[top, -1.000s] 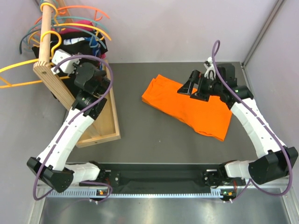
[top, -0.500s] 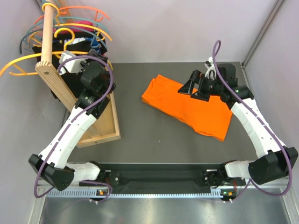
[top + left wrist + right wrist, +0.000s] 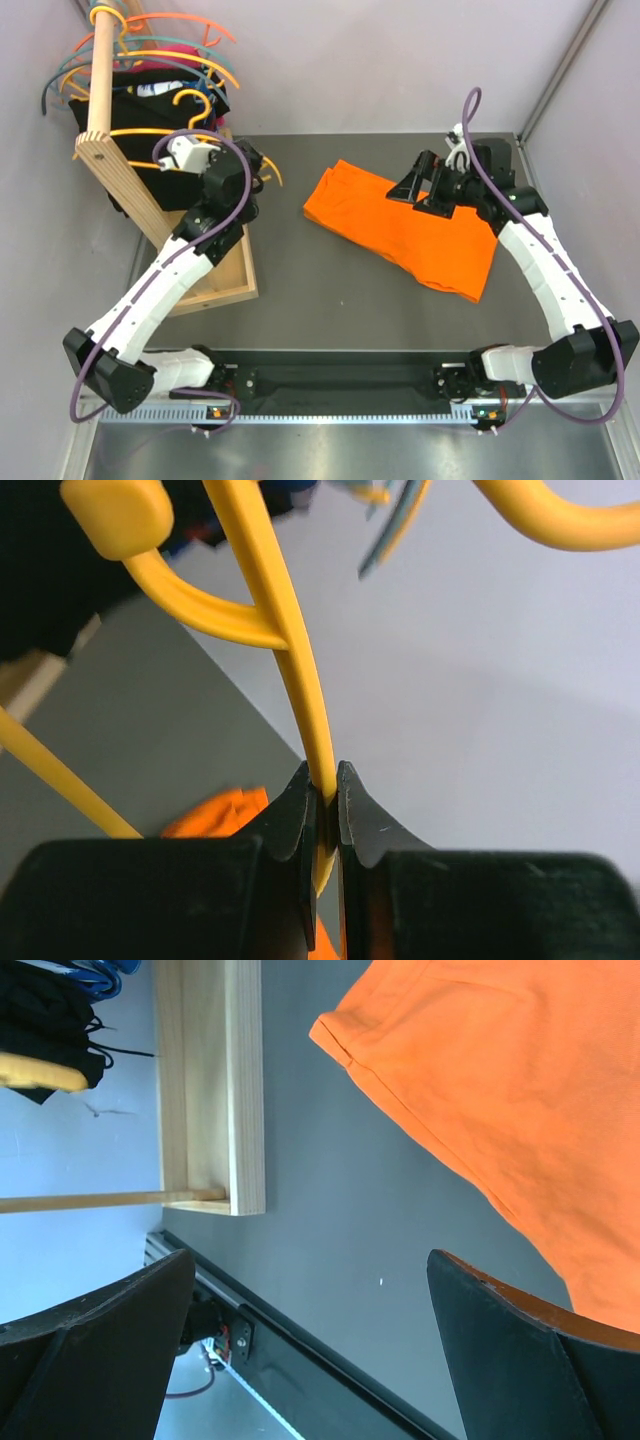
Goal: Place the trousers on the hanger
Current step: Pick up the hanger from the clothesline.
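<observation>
The bright orange trousers [image 3: 400, 230] lie folded flat on the grey table, right of centre. My left gripper [image 3: 258, 172] is shut on a thin arm of the amber-yellow hanger [image 3: 140, 132], which it holds beside the wooden rack. In the left wrist view the jaws [image 3: 325, 800] pinch the hanger's yellow bar [image 3: 285, 630], and a bit of the trousers [image 3: 215, 815] shows behind. My right gripper [image 3: 420, 188] hovers open and empty over the upper part of the trousers. In the right wrist view its fingers [image 3: 90, 1350] stand wide apart with the trousers [image 3: 500, 1090] beyond them.
A wooden rack with an upright pole [image 3: 100, 70] and a flat box base [image 3: 225, 260] stands at the left. It carries coral-orange hangers [image 3: 200, 25], teal hangers [image 3: 70, 75] and black garments [image 3: 150, 108]. The base also shows in the right wrist view [image 3: 210, 1080]. Grey walls enclose the table.
My left gripper has moved right and toward the table with the yellow hanger, drawing it away from the rack pole. The right arm has barely moved.
</observation>
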You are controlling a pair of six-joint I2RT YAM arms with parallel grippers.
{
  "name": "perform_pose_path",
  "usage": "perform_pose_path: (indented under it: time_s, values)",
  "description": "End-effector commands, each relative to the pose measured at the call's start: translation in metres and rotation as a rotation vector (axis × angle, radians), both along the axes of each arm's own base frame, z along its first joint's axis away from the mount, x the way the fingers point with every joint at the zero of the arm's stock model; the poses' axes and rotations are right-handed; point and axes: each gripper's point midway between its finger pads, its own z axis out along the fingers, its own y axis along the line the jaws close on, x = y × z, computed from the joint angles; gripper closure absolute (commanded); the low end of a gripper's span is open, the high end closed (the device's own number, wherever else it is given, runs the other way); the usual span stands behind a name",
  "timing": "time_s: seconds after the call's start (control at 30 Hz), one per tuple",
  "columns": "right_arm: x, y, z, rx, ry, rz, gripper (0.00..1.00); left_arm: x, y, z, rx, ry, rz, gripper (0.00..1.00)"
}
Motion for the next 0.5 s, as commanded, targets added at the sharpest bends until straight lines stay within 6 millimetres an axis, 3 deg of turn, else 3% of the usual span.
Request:
perform_pose_path:
  time_s: [0.0, 0.17, 0.27, 0.3, 0.37, 0.47]
  values:
    - [-0.001, -0.003, 0.017, 0.017, -0.065, 0.006, 0.0, -0.023, -0.035, -0.007, -0.062, 0.038, -0.141, 1.0]
    - [0.002, -0.004, 0.022, 0.01, -0.079, 0.001, 0.0, -0.044, -0.065, -0.057, -0.091, 0.163, -0.254, 1.0]
    - [0.001, -0.004, 0.022, 0.001, -0.082, 0.021, 0.0, -0.053, -0.073, -0.067, -0.201, 0.197, -0.294, 1.0]
    - [0.003, -0.004, 0.012, -0.014, -0.052, 0.031, 0.0, -0.058, -0.072, -0.078, -0.218, 0.233, -0.294, 1.0]
    - [0.003, 0.0, 0.011, -0.004, -0.035, 0.065, 0.0, -0.063, -0.083, -0.086, -0.259, 0.27, -0.348, 1.0]
    - [0.006, 0.007, -0.008, 0.005, 0.021, 0.109, 0.0, -0.069, -0.113, -0.106, -0.277, 0.37, -0.477, 1.0]
